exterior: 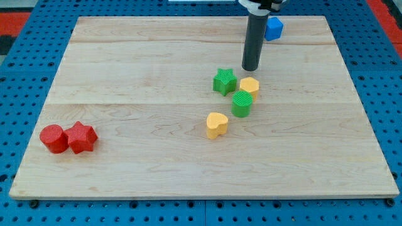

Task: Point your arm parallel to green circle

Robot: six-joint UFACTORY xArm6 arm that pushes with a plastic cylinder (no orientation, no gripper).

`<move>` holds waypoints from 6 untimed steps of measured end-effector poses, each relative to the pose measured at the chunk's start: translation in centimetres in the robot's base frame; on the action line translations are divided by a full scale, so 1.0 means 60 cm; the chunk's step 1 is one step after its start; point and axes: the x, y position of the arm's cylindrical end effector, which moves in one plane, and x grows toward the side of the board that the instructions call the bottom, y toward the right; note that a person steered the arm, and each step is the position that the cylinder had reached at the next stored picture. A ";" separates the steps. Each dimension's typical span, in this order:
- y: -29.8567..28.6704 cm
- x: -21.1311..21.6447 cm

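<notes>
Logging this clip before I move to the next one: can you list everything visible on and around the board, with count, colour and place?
Wooden board: 1, pale wood, fills most of the view.
Blue pegboard surface: 1, blue, around the board.
Red cylinder: 1, red, near the view's left edge, touching the red star.
Red star: 1, red, just right of the red cylinder.
Green star: 1, green, centre.
Green circle: 1, green, below the yellow block.
Yellow block: 1, yellow, right of the green star.
Yellow heart: 1, yellow, below the cluster.
Blue block: 1, blue, the view's top, partly behind the rod.
My tip: 1, dark rod end, just above the yellow block.
</notes>
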 end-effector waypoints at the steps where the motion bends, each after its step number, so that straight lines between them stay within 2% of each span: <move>1: 0.000 0.000; 2: 0.012 -0.017; 4: -0.103 -0.019; 5: -0.165 0.035; 6: -0.220 0.122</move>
